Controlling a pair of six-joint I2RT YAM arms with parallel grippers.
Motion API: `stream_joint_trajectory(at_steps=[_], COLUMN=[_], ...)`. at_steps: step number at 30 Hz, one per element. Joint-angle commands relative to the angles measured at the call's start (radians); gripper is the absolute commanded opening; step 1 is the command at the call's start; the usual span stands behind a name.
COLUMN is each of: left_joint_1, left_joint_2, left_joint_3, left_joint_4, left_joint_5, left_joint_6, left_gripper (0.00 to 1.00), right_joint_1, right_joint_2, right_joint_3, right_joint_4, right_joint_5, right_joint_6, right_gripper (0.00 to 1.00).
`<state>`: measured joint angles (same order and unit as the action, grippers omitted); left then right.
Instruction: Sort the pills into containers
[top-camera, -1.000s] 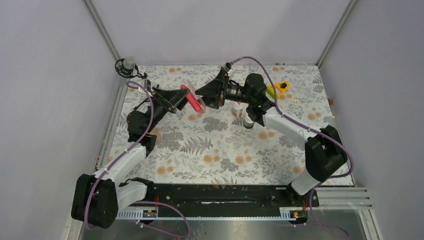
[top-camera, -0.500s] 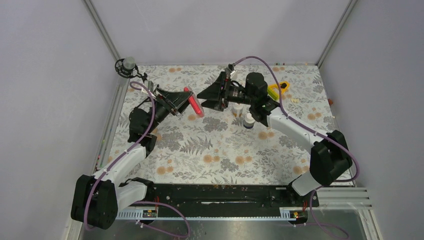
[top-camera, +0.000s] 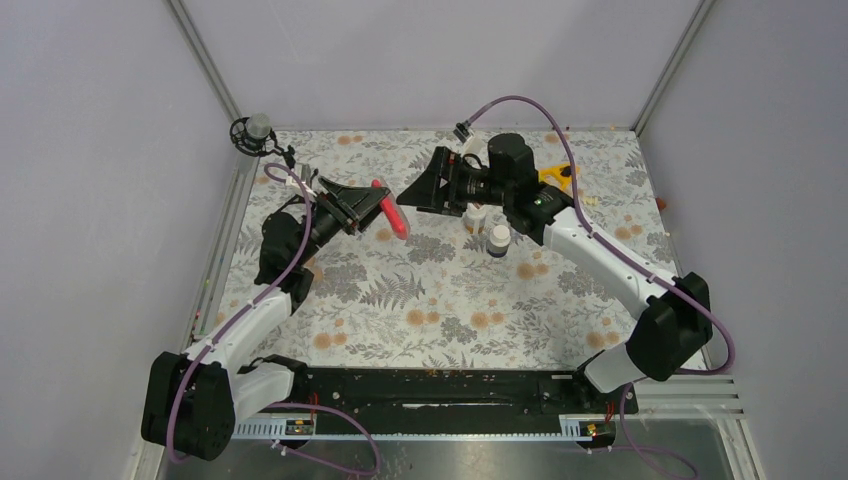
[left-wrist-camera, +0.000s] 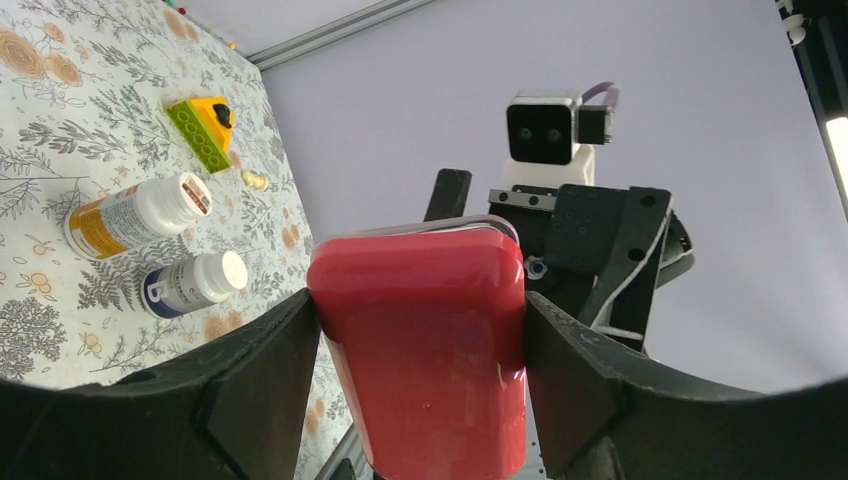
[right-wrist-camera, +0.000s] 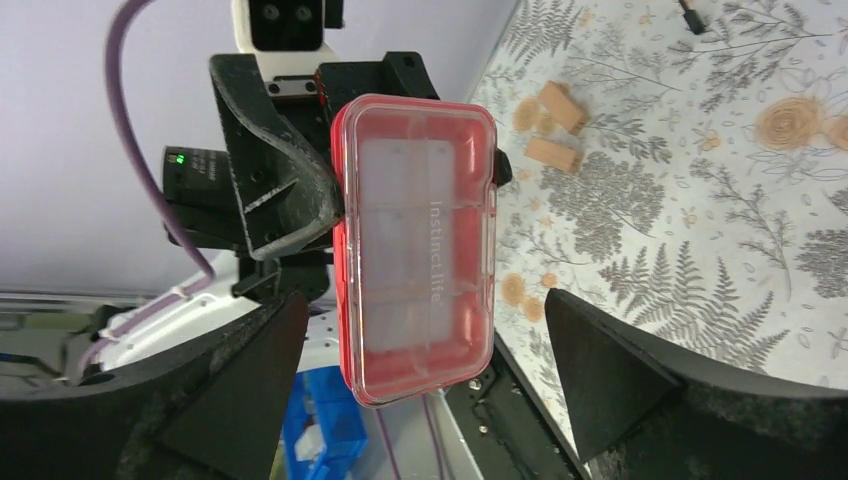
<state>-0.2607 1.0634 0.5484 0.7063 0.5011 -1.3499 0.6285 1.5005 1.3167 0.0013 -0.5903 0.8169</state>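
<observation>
My left gripper (top-camera: 372, 205) is shut on the red-pink pill tray (top-camera: 392, 213) and holds it in the air over the cloth, just left of its middle. In the left wrist view the tray's red back (left-wrist-camera: 420, 350) sits clamped between both fingers. In the right wrist view its clear lid (right-wrist-camera: 420, 240) faces me, closed, with empty-looking compartments. My right gripper (top-camera: 422, 190) is open wide, its fingers (right-wrist-camera: 240, 380) just short of the tray, not touching it. A few pale grains (top-camera: 590, 200) lie by the yellow wedge. I cannot make out other pills.
Two small white bottles (top-camera: 476, 215) (top-camera: 497, 240) stand in front of the right gripper; both show in the left wrist view (left-wrist-camera: 135, 215) (left-wrist-camera: 190, 283). A yellow wedge tool (top-camera: 558, 175) lies at the far right. Two small tan pieces (right-wrist-camera: 555, 110) lie on the cloth at far left.
The right arm has come down and its gripper has drawn back a little to the right from the tray. The left gripper has shifted the tray slightly nearer and lower.
</observation>
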Motion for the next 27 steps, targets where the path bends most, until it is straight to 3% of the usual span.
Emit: stream_joint_trajectory(at_steps=[1, 7, 15, 22, 27], left_joint_1=[0.003, 0.003, 0.003, 0.004, 0.003], left_joint_2=[-0.006, 0.001, 0.001, 0.006, 0.006], left_joint_3=[0.058, 0.063, 0.065, 0.068, 0.069], left_joint_4=[0.042, 0.039, 0.051, 0.055, 0.053], left_joint_5=[0.013, 0.023, 0.032, 0.034, 0.035], left_joint_6=[0.028, 0.032, 0.037, 0.036, 0.034], left_gripper=[0.0, 0.0, 0.0, 0.0, 0.0], right_joint_1=[0.04, 0.072, 0.072, 0.074, 0.095], right_joint_2=[-0.017, 0.012, 0.041, 0.047, 0.047], right_joint_3=[0.103, 0.166, 0.222, 0.239, 0.264], right_joint_4=[-0.165, -0.259, -0.344, -0.382, -0.44], right_joint_5=[0.077, 0.133, 0.196, 0.232, 0.295], right_joint_6=[-0.165, -0.224, -0.215, -0.245, -0.372], right_gripper=[0.95, 0.87, 0.55, 0.43, 0.41])
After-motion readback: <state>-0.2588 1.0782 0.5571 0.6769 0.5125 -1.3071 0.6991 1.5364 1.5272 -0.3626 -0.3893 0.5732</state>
